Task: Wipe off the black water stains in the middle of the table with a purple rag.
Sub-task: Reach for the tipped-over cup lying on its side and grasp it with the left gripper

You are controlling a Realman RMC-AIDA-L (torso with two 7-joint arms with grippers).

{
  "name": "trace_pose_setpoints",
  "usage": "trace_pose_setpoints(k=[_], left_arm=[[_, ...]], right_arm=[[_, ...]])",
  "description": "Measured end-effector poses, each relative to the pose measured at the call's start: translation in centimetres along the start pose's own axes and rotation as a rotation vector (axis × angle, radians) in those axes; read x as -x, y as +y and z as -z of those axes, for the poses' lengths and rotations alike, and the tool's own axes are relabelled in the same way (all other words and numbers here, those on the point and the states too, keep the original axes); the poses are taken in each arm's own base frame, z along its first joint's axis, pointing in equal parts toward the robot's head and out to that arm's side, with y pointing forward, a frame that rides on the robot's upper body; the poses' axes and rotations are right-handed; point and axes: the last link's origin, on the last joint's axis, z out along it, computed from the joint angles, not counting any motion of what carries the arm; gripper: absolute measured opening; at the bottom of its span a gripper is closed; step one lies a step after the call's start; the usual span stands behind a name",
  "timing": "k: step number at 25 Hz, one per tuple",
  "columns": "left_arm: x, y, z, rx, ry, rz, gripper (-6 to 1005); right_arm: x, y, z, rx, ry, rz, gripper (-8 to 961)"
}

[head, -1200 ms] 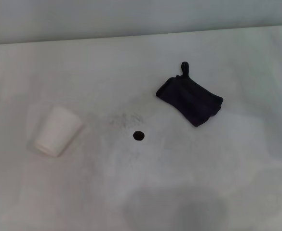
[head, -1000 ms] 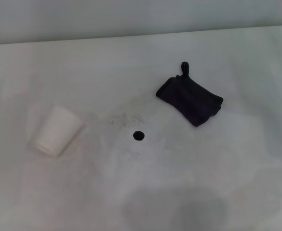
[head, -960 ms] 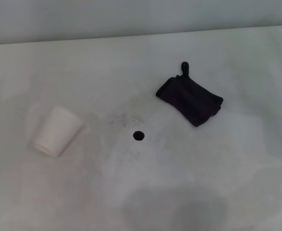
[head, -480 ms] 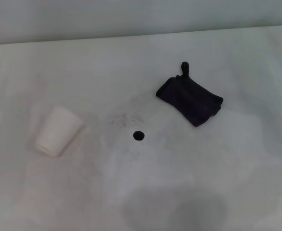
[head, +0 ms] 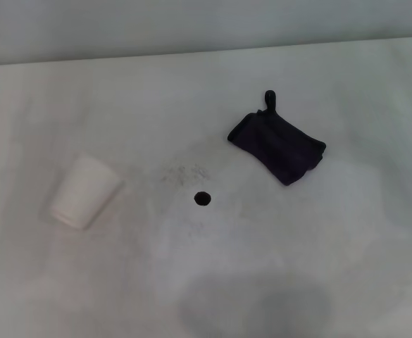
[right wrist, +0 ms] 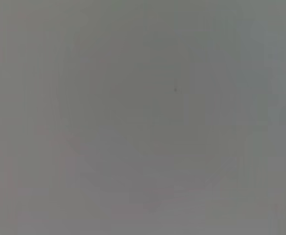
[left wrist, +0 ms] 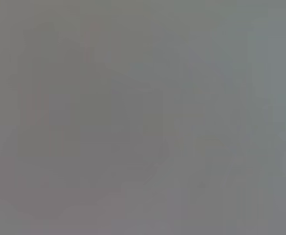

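Note:
The purple rag (head: pixel 278 146) lies folded on the white table (head: pixel 318 239), right of centre in the head view, its small loop tab pointing toward the far edge. The black water stain (head: pixel 202 198) is a small round dot near the table's middle, down and to the left of the rag and apart from it. Neither gripper shows in the head view. Both wrist views give only a plain grey field with no object or finger in them.
A white paper cup (head: pixel 83 191) lies on its side left of the stain. A faint grey speckled smudge (head: pixel 182 173) sits just beyond the dot. A soft dark shadow (head: pixel 255 304) falls on the near part of the table.

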Motion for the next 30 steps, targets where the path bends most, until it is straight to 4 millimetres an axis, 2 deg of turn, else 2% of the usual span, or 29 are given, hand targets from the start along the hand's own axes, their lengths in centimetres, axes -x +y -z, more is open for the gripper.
trace_pose_setpoints(k=[4,9,13,17,18,19,25,30], left_arm=[[-1.1,-0.2,-1.3,0.056,-0.022,0.167,881],[-3.7,-1.1,-2.2,0.159,-0.101,0.414,880],[-5.6,-0.8,-2.8,0.279,-0.255,0.475,880],[-7.2,0.0,-4.0,0.390,-0.562,0.415,880],[-8.1,0.3,-4.6,0.409,-0.692,0.387,880],[-8.1,0.3,-4.6,0.409,-0.692,0.387,880],[-10.5,1.2,-6.4,0.352,-0.951,0.219,880],[-11.8,3.4,-8.0,0.281,-1.190,0.070,879]], right_arm=[[0.2,-0.2,-0.1,-0.003,-0.003,0.003,873],[0.9,-0.6,-0.3,-0.011,-0.024,0.014,873],[1.0,-0.7,-0.4,-0.016,-0.028,0.014,873],[1.4,-0.8,-0.6,-0.014,-0.037,0.022,873],[1.5,-0.8,-0.7,-0.013,-0.041,0.027,873],[1.5,-0.8,-0.7,-0.013,-0.041,0.027,873],[1.6,-0.9,-0.7,-0.018,-0.045,0.025,873],[1.6,-0.8,-0.7,-0.014,-0.043,0.026,873]])
